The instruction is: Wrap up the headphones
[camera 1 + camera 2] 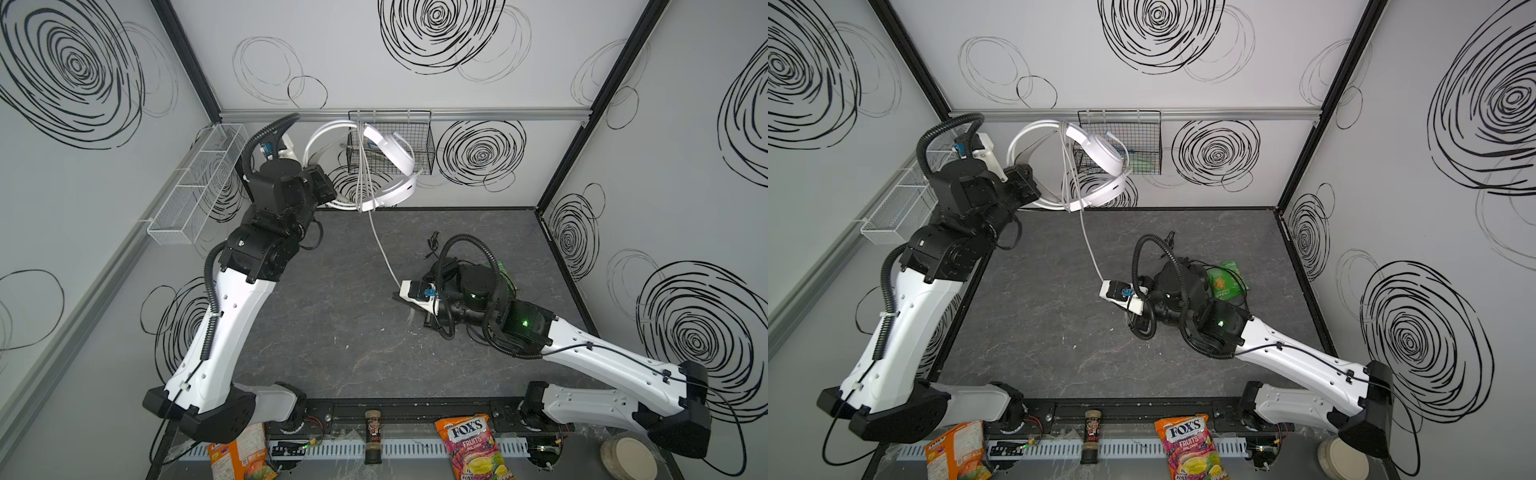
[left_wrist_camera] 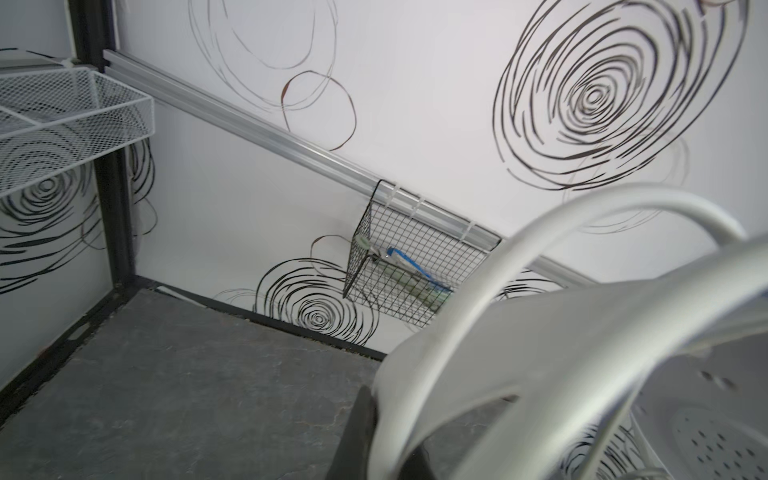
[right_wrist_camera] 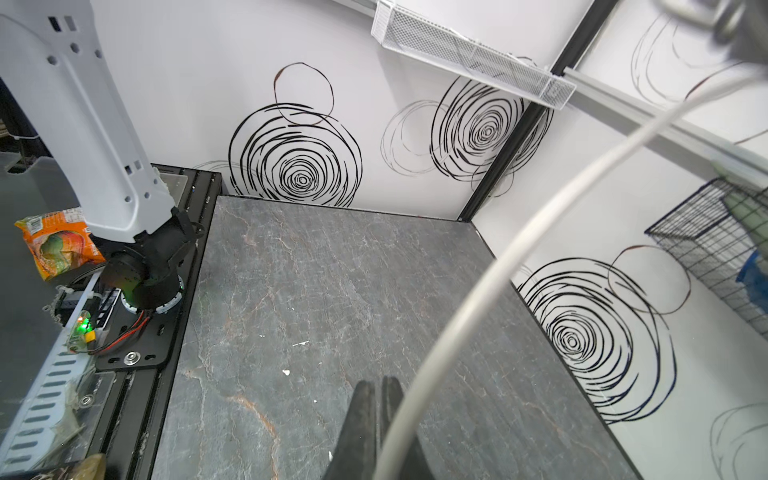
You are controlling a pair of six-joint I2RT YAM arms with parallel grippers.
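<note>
The white headphones (image 1: 390,160) (image 1: 1100,160) hang in the air by the back wall. My left gripper (image 1: 330,197) (image 2: 390,453) is shut on their headband (image 2: 540,332). Part of the white cable (image 1: 382,249) (image 1: 1090,249) is looped around the headset. The rest runs taut down to my right gripper (image 3: 379,384), well above the table and shut on it. In the right wrist view the cable (image 3: 478,291) rises from between the shut fingers. The black headphones lie mostly hidden under my right arm. Only their black cable (image 1: 432,243) shows clearly.
A black wire basket (image 1: 419,137) hangs on the back wall behind the white headset. A white mesh shelf (image 1: 195,187) is on the left wall. A green packet (image 1: 1225,278) lies beside my right wrist. Snack bags (image 1: 469,440) and a bottle (image 1: 372,436) sit along the front rail.
</note>
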